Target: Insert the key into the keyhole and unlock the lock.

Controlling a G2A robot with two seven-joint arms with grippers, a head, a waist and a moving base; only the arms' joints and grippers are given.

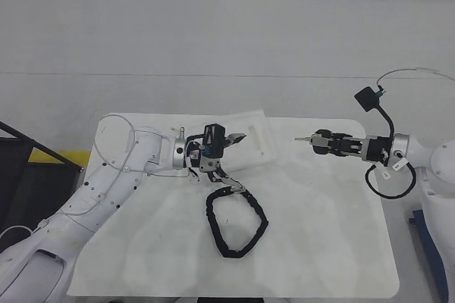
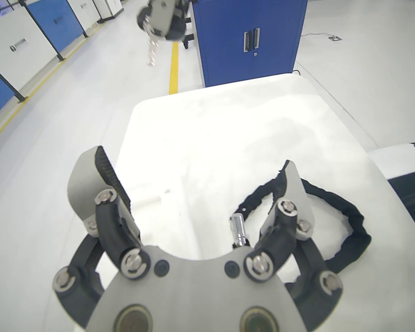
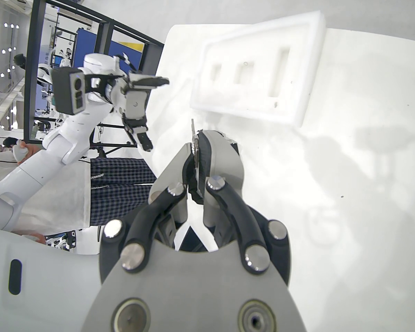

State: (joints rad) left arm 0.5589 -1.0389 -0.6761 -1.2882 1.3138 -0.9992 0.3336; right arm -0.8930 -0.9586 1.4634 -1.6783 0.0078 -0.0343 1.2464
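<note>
A black sleeved chain lock (image 1: 241, 226) lies in a loop on the white table (image 1: 334, 227), its silver lock head (image 1: 230, 185) at the loop's far end. My left gripper (image 1: 229, 157) hovers open high above the table. In the left wrist view the silver cylinder (image 2: 238, 229) sits near the base of one finger (image 2: 292, 188), with the chain (image 2: 335, 205) curling behind it. My right gripper (image 1: 316, 141) hangs above the table's right part, shut on the key (image 1: 299, 139), whose blade points toward the left arm. The key (image 3: 193, 136) sticks out between the shut fingertips of the right gripper (image 3: 196, 151).
A white foam tray (image 1: 254, 129) with rectangular recesses lies at the table's far edge behind the left gripper; the foam tray (image 3: 259, 77) is empty. A blue cabinet (image 2: 249, 25) stands on the floor beyond the table. The table's right and near parts are bare.
</note>
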